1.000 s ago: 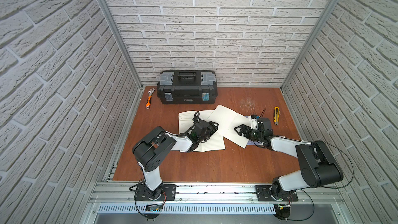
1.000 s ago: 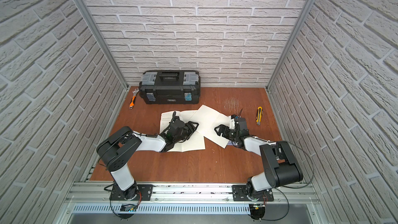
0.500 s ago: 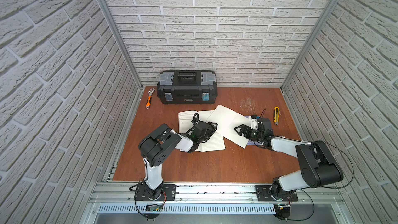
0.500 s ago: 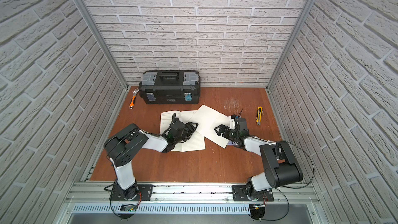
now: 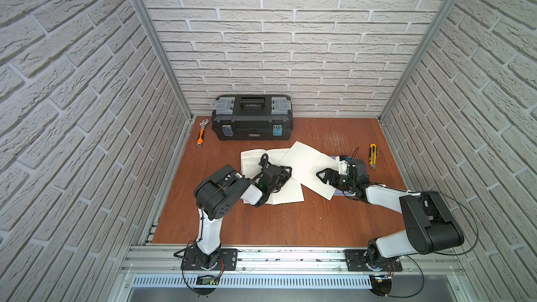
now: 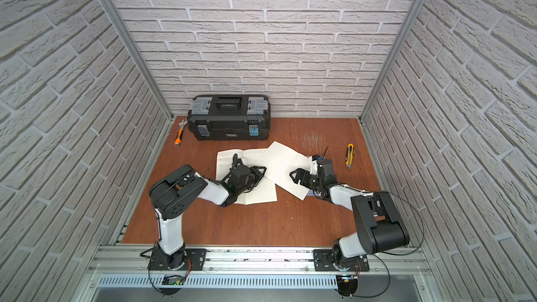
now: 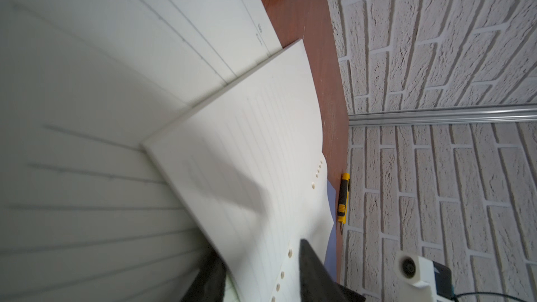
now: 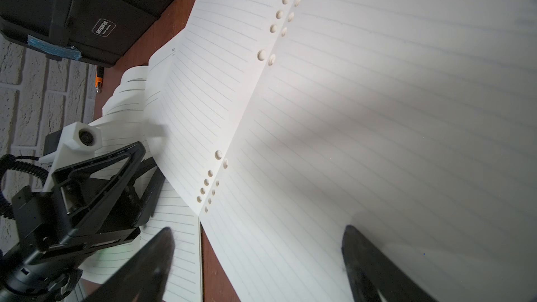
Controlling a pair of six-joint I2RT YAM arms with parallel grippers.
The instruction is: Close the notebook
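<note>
Up front by the metal rail, we're looking at a wide bare stretch of brown table, so both arms are getting plenty of free room on the near side. Moving in, the left gripper is reaching over the left one of two open notebooks. In the left wrist view its fingers are sitting part-way apart with a raised page edge running between them, and honestly we can't tell if it's pinching. The right gripper is resting over the right-hand page, jaws spread wide, clamping nothing.

The left notebook is lying open around the middle of the table. The second open notebook is overlapping its right part, with punched holes showing along the fold. A purple cover corner is peeking out at its near right edge. Just right of it, a yellow box cutter is lying close to the right wall.

Farther back, bare board is separating the pages from the black toolbox against the back wall. An orange-handled wrench is lying beside it along the left edge.
</note>
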